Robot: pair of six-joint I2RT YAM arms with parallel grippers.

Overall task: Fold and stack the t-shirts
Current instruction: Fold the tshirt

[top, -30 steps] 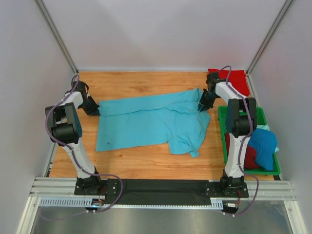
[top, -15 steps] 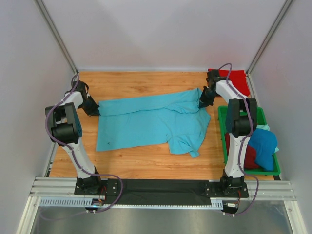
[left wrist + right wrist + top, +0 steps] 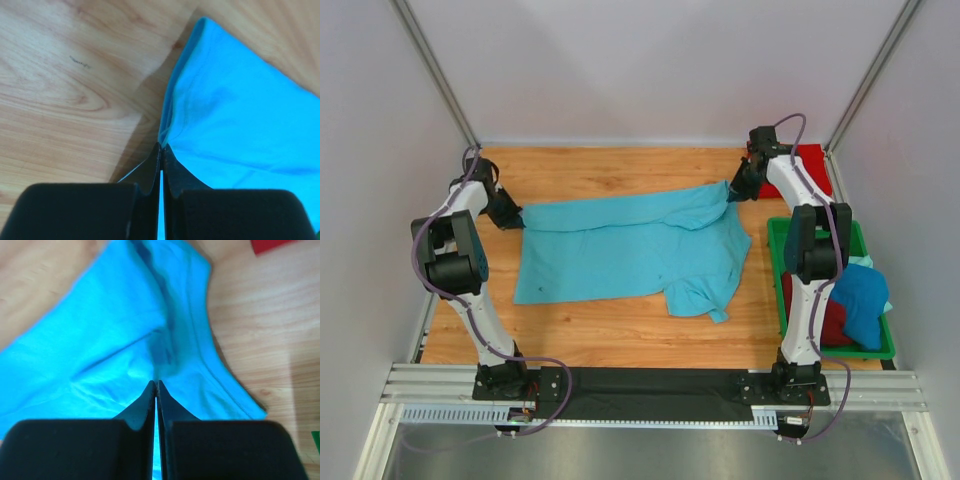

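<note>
A light turquoise t-shirt point(image 3: 620, 250) lies spread across the middle of the wooden table. My left gripper point(image 3: 510, 215) is shut on its far left corner; in the left wrist view the cloth point(image 3: 240, 125) is pinched between my closed fingers point(image 3: 161, 148). My right gripper point(image 3: 735, 190) is shut on its far right edge; in the right wrist view the cloth point(image 3: 125, 335) is pinched at my gripper point(image 3: 155, 384). The far edge is lifted and stretched between both grippers. A bright red t-shirt point(image 3: 802, 165) lies at the back right corner.
A green plastic tray point(image 3: 778, 240) stands at the right edge, holding a dark red shirt point(image 3: 830, 322) and a deeper blue shirt point(image 3: 860, 300). White walls close in the table on three sides. A red corner point(image 3: 272, 245) shows in the right wrist view.
Both grippers have moved toward the back of the table, the right one farther, pulling the turquoise shirt's far edge with them. The shirt's far right part has stretched out.
</note>
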